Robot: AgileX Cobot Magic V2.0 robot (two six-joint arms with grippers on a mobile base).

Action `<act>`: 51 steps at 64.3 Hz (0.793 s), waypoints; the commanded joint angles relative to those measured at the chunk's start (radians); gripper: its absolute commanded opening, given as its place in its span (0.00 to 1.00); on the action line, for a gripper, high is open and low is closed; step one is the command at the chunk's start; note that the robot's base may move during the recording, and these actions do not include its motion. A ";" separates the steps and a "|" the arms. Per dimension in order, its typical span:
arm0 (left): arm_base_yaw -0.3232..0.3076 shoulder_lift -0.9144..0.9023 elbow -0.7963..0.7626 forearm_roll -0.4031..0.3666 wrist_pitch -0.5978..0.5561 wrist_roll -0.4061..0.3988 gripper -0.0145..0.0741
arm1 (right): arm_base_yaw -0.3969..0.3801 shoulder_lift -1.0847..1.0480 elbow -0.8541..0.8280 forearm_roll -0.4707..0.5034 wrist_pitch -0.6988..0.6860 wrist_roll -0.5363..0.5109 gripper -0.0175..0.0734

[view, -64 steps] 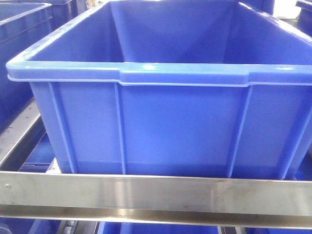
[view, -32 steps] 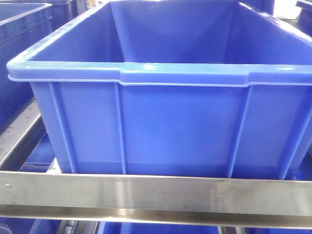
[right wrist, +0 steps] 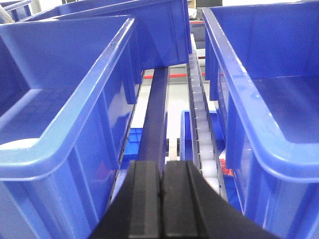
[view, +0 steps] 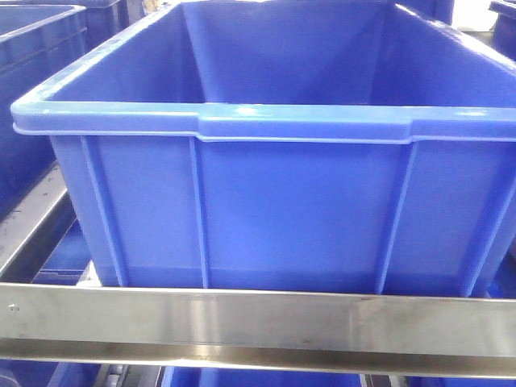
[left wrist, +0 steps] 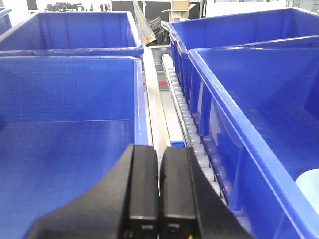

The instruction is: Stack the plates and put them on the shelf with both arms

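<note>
Left fingers [left wrist: 158,186] pressed together, empty, right fingers [right wrist: 160,199] likewise, above blue crates [right wrist: 65,99].

A: What sits in the right crate [left wrist: 259,99]?
B: A pale curved sliver [left wrist: 310,186], cut by the frame's corner; perhaps a plate, I can't tell.
A: And the front view?
B: The big crate [view: 266,210] hides its own floor, and the shelf's front rail [view: 258,322] runs off both sides.

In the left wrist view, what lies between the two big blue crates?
A steel rail and a row of pale conveyor rollers run between the left blue plastic crate and the right blue plastic crate.
</note>
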State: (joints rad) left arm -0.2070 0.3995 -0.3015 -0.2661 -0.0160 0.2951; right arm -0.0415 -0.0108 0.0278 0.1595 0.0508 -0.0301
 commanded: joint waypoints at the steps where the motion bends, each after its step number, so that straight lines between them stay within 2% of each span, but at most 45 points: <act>1: 0.000 0.010 -0.030 0.001 -0.080 -0.002 0.25 | 0.000 -0.019 0.002 -0.009 -0.092 -0.001 0.25; 34: 0.000 -0.005 -0.028 0.001 -0.097 -0.002 0.25 | 0.000 -0.019 0.002 -0.009 -0.092 -0.001 0.25; 42: 0.035 -0.099 0.010 0.021 -0.156 -0.002 0.25 | 0.000 -0.019 0.002 -0.009 -0.092 -0.001 0.25; 51: 0.113 -0.237 0.092 0.037 -0.119 -0.002 0.25 | 0.000 -0.019 0.002 -0.009 -0.092 -0.001 0.25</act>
State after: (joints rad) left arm -0.1298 0.2165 -0.2205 -0.2380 -0.0756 0.2951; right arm -0.0415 -0.0108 0.0278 0.1595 0.0503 -0.0301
